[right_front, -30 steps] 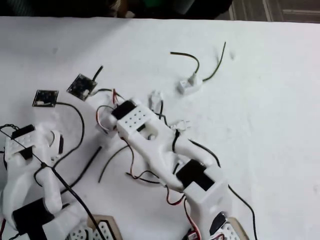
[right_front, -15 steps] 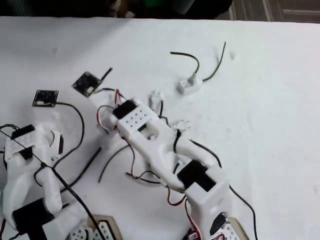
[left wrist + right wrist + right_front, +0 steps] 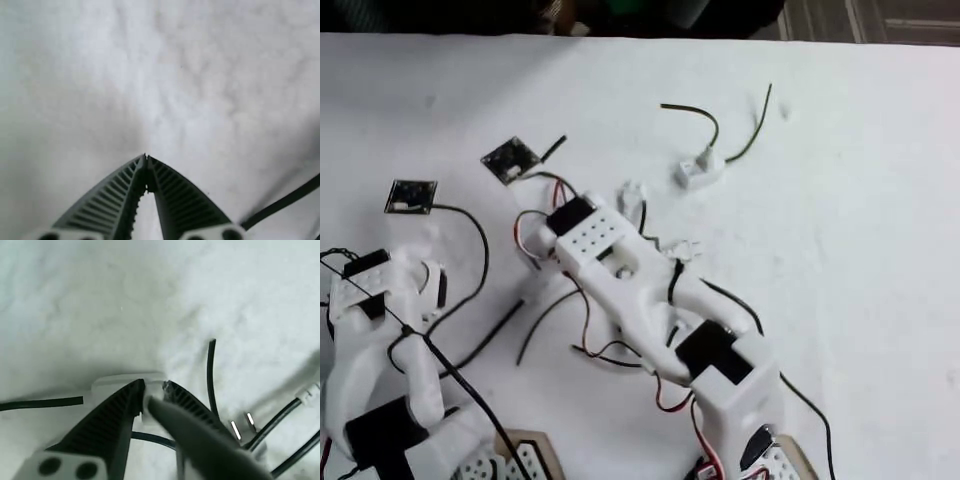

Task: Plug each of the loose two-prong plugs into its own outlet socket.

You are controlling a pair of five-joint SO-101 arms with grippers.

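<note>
Two black square circuit boards lie at the left, one (image 3: 410, 196) with a long black cable and one (image 3: 512, 160) just beyond my right arm's wrist (image 3: 588, 238). My right gripper (image 3: 152, 387) is low over the table, its fingers closed on a white plug body (image 3: 117, 381); a black cable (image 3: 45, 402) ends beside it. A loose two-prong plug (image 3: 242, 422) lies close by. Small white plugs (image 3: 632, 194) (image 3: 685, 250) sit beside that arm, and a third (image 3: 698, 170) with greenish wires lies farther back. My left gripper (image 3: 146, 162) is shut on nothing above bare table.
Black and red cables (image 3: 480, 340) trail between the two arms. My left arm (image 3: 370, 330) sits at the near left. A black cable (image 3: 285, 200) crosses beside the left gripper. The table's far edge (image 3: 640, 36) runs along the back, with open white surface at the right.
The black circuit board at my right wrist moved with it back and to the right, turning a little. My right wrist shifted slightly. The left arm has not moved.
</note>
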